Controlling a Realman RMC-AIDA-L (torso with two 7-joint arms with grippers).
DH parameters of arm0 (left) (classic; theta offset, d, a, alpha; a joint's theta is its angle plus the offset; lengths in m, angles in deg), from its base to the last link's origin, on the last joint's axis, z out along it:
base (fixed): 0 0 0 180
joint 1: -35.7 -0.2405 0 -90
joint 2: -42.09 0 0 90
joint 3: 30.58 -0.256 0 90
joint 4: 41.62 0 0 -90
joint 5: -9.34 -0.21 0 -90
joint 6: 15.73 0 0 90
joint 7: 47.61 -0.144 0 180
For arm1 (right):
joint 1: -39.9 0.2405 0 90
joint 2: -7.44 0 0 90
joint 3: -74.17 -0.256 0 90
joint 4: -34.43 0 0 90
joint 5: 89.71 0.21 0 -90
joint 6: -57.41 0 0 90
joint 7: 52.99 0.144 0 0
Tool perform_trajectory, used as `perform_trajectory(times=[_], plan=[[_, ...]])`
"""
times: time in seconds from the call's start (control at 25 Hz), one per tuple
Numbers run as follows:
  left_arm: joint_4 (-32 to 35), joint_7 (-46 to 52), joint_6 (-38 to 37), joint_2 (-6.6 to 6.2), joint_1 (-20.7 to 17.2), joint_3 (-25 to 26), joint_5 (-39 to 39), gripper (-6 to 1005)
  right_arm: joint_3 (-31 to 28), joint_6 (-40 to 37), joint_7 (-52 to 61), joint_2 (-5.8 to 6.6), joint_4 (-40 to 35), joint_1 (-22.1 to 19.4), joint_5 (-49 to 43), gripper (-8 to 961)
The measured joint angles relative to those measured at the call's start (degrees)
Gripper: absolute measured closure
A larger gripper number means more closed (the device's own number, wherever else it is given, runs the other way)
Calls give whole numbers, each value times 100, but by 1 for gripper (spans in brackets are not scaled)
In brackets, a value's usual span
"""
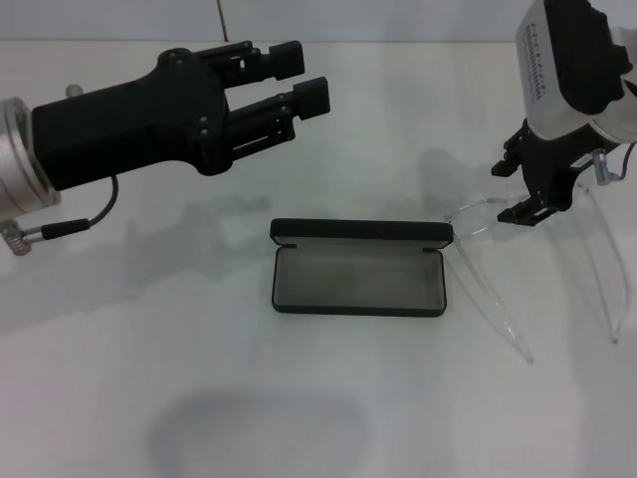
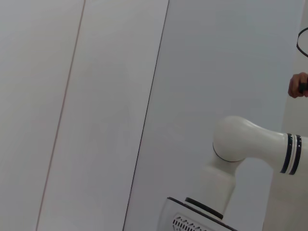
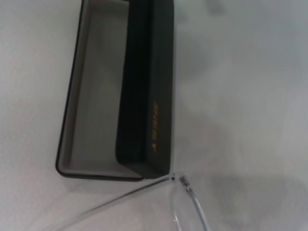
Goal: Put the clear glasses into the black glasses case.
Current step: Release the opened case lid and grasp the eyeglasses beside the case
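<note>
The black glasses case (image 1: 358,309) lies open mid-table, grey lining up, its lid (image 1: 360,232) standing at the far side. In the right wrist view the case (image 3: 144,96) shows orange lettering on the lid. The clear glasses (image 1: 488,289) are just right of the case, their thin arms pointing toward the table's near edge. One hinge corner of the glasses (image 3: 182,182) appears in the right wrist view. My right gripper (image 1: 532,204) is closing on the glasses' front. My left gripper (image 1: 304,78) hangs open above the table, behind and left of the case, holding nothing.
The white tabletop (image 1: 149,378) is bare left of and in front of the case. The left wrist view shows a pale wall and a white robot arm joint (image 2: 240,144).
</note>
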Motion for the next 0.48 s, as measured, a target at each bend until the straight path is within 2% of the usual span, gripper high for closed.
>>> perform_trajectory(times=[0.32,0.48], plan=[[-20,-31,0,0,0,1,6,512,120,25,14,0,20,-13,1,385],[-60,-31,0,0,0,1,6,521,120,22,14,0,60,-7,28,543]])
